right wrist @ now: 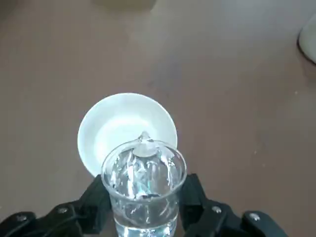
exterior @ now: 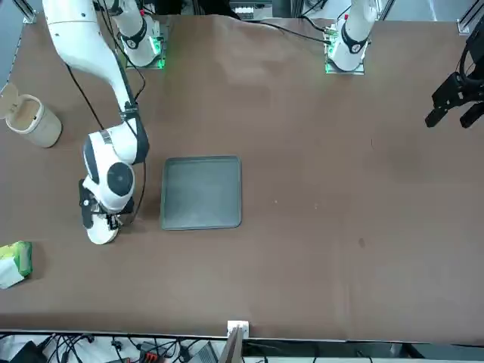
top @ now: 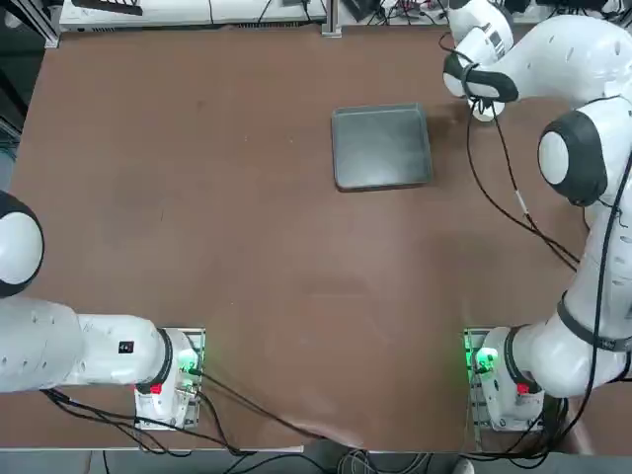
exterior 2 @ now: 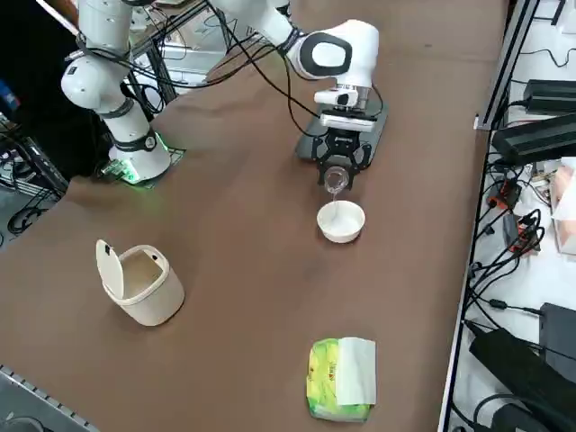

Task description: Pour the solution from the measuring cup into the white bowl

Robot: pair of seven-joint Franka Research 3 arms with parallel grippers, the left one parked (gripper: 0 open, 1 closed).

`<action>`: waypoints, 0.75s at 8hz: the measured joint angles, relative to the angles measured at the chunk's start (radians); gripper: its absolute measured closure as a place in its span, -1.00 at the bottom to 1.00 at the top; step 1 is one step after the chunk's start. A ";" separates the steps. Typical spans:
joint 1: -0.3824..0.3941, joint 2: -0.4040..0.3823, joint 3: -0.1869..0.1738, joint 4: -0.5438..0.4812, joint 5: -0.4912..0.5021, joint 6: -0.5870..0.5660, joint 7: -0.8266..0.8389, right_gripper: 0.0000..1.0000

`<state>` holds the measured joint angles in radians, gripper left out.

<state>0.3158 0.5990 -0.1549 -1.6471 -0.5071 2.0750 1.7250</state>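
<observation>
Right wrist view showed the right end effector [right wrist: 143, 217] clamped on the measuring cup [right wrist: 143, 185], its black fingers [right wrist: 94, 200] pressed against both sides of the clear wall. The cup was tilted, its spout hanging over the near rim of the white bowl [right wrist: 123, 126], with liquid glinting inside the cup. Bare brown tabletop [right wrist: 237, 98] lay all around the bowl.

From the right side, the end effector [exterior 2: 338, 171] hung just above the bowl [exterior 2: 341, 221], with the cup [exterior 2: 336, 180] at the bowl's 12 o'clock. A cream lidded container [exterior 2: 139, 281] sat well apart at the bowl's 8 o'clock, and a green-and-white packet [exterior 2: 342, 380] lay near the tabletop's edge at 6 o'clock. The dark grey tray [exterior 2: 378, 121] was mostly hidden behind the wrist.

Overhead, the arm covered the cup and most of the bowl [top: 483, 114], which sat at 3 o'clock from the tray [top: 381, 146], close to the tabletop's far edge. Wide open surface stretched toward 9 o'clock. In the front view the wrist likewise hid the cup; much of the bowl [exterior: 100, 233] peeked out.
</observation>
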 joint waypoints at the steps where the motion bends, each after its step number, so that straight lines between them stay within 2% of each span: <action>1: -0.008 0.000 0.000 0.013 0.044 0.000 -0.045 -0.46; 6: -0.063 -0.001 -0.002 0.041 0.266 0.000 -0.281 -0.46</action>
<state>0.2529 0.5983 -0.1572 -1.6064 -0.2408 2.0754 1.4443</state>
